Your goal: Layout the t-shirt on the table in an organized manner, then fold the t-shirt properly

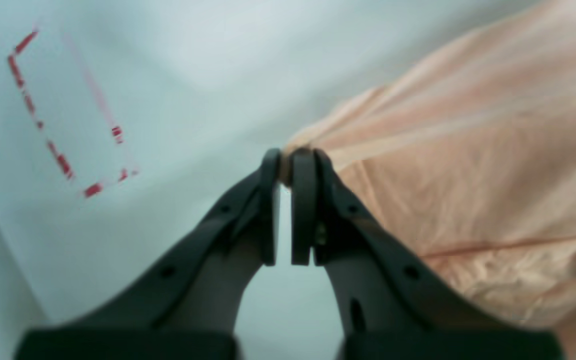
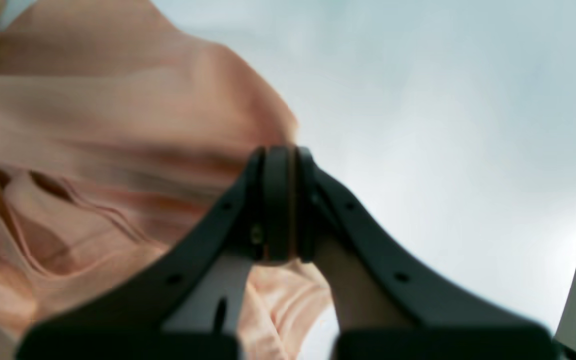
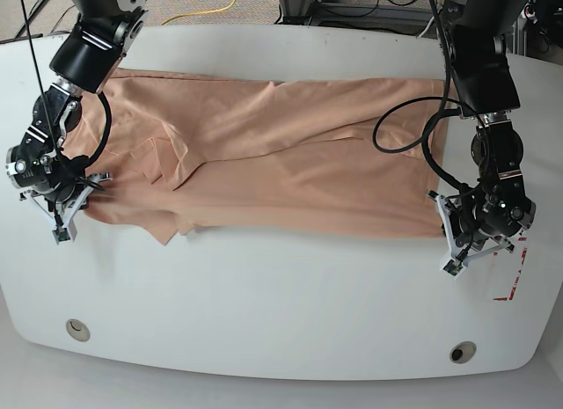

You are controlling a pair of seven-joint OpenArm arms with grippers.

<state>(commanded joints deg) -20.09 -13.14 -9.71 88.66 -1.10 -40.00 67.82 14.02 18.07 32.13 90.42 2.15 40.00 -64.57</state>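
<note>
Going left to right in the base view: the right gripper (image 3: 84,187) sits at the near-left corner of the t-shirt (image 3: 281,154), and its wrist camera shows the jaws pressed together on a bunched edge of the cloth, with loose folds hanging behind the fingers. My guess is each arm is pinching one end so the two can pull the shirt taut along its length and smooth it out before any folding.

The shirt itself lies across the far half of the table (image 3: 281,312), stretched wide between the two arms. Peach cotton, soft and thin, no print. It isn't flat yet: there are long diagonal creases through the middle, and a flap is doubled over near the left end.

On the right, the left gripper (image 3: 447,222) has its jaws clamped on a small nub of fabric at the shirt's right edge. From that pinch the cloth fans out in tight ridges, so it looks to be under tension. Just beside that gripper is a rectangle of worn red tape (image 1: 63,115) on the smooth white top.
</note>
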